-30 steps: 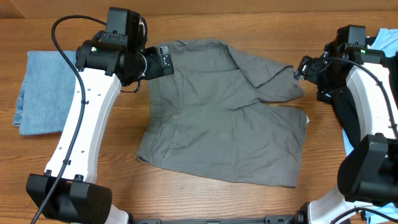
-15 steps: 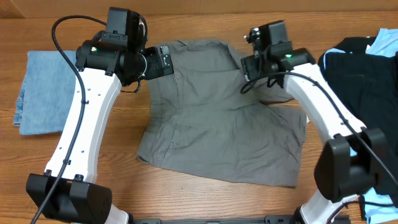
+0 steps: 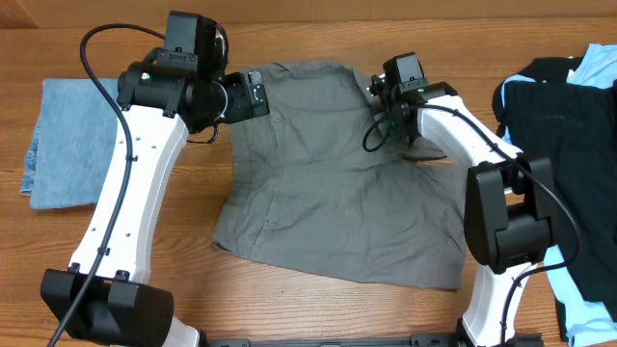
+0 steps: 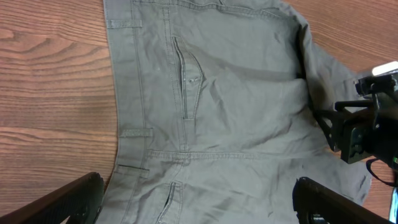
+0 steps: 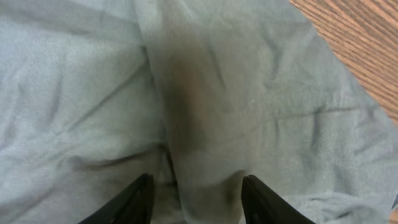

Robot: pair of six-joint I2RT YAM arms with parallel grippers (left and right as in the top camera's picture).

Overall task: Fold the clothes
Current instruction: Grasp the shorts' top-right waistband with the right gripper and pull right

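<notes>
The large grey garment [image 3: 337,183] lies spread flat mid-table, its right leg folded over at the upper right. In the left wrist view its pocket and seams [image 4: 186,81] show. My left gripper [image 3: 256,95] hovers over its upper left waistband, jaws wide open and empty [image 4: 199,205]. My right gripper [image 3: 379,96] is low over the folded part at the upper right. Its jaws are open and straddle a raised ridge of grey cloth [image 5: 199,199]. It also shows in the left wrist view [image 4: 364,130].
A folded denim-blue garment [image 3: 67,140] lies at the left. A black garment [image 3: 559,125] is piled at the right edge, with light blue cloth behind it [image 3: 600,60] and at the bottom right [image 3: 588,323]. Bare wood table [image 3: 318,304] runs along the front.
My right arm swung from the right edge leftward onto the grey garment's upper right fold, uncovering the black pile. The left arm has not moved.
</notes>
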